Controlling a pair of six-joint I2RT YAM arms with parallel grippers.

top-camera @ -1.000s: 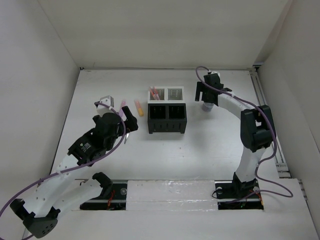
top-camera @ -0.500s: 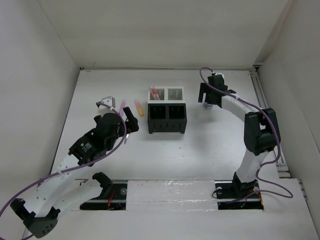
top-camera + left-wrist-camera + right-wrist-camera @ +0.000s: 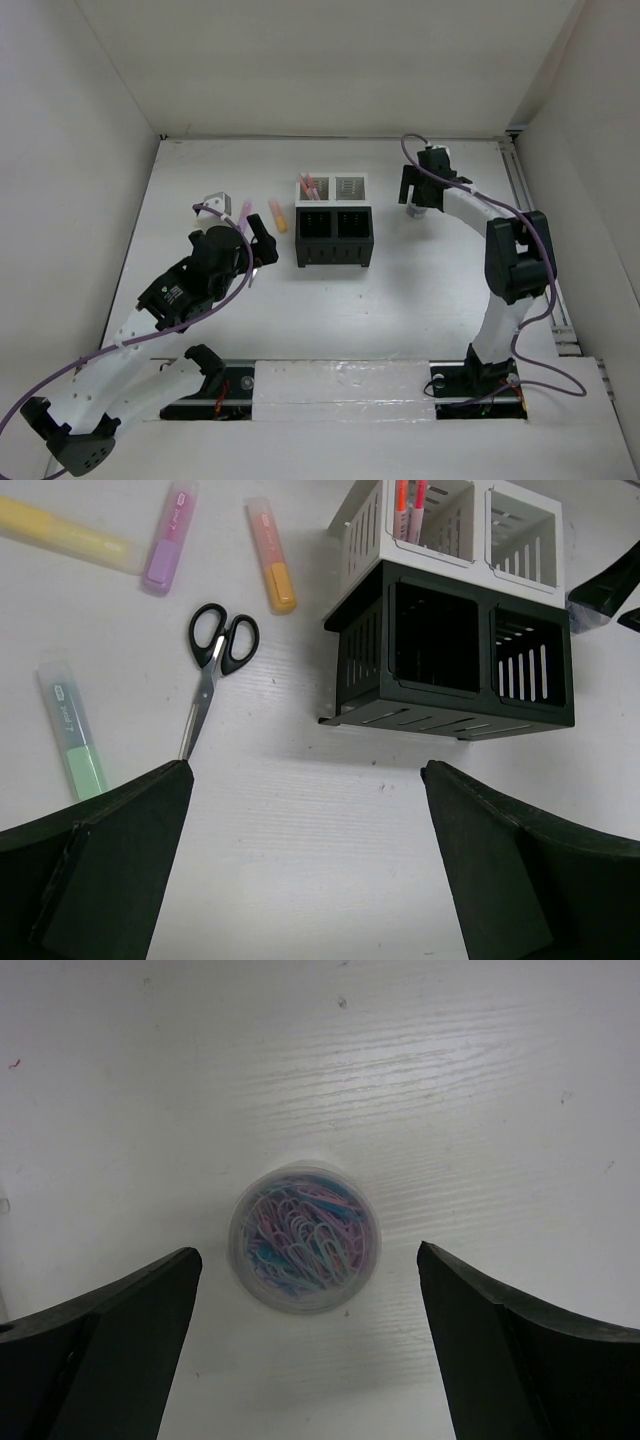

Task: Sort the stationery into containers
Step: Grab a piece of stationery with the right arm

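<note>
**While both pincers stand open, most of the stationery lies loose on the bench**

Where the left arm reaches over the left half of the bench [image 3: 300, 860], the left pincer [image 3: 308, 770] hangs wide open and holds nothing. In its wrist view lie the black-handled scissors [image 3: 215, 660], blades closed, with the tip pointing at the near left finger. Left of the scissors lies the green highlighter [image 3: 72, 745]. Beyond them, the orange highlighter [image 3: 271, 555], the pink highlighter [image 3: 170, 535] and the yellow highlighter [image 3: 65, 535] lie in a loose row, only the orange one apart from the others.

To the right of these things stands the organiser block [image 3: 334, 225]. Its two black compartments [image 3: 450, 650] are on the near side and its two white compartments [image 3: 450, 530] on the far side, all joined. Two reddish pens [image 3: 408, 500] stand upright in the left white compartment.

On the far right of the bench, well apart from the block, the right pincer [image 3: 310, 1252] points down, also wide open and empty. Its fingers [image 3: 100, 1360] sit on either side of a round tub [image 3: 305, 1237] filled with pastel paper clips [image 3: 310, 1230]. Bare bench shows between the tub and each finger. The tub stands upright on the bench, and neither finger touches it.
</note>
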